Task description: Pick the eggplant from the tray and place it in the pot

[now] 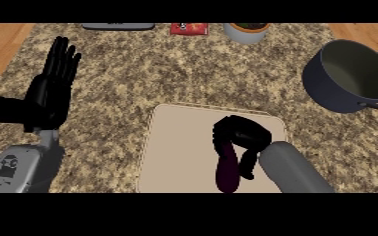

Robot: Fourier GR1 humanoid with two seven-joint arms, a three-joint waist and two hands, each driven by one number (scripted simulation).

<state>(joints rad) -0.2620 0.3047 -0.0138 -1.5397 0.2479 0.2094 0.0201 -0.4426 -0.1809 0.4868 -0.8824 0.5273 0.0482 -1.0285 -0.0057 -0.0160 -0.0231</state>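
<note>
The speckled counter (148, 70) carries a beige tray (177, 150) at the near middle, with the dark pot (329, 87) to the far right, open-mouthed and within the right arm's sweep. The left hand (52, 87) rests open at the left edge, fingers up, out of the way. The right hand (242, 134) sits over the tray, its fingers (251, 156) curled round the far end of the eggplant (227, 174). The eggplant lies on the tray, its near end sticking out below the hand. Judging by this, the lift has not begun.
</note>
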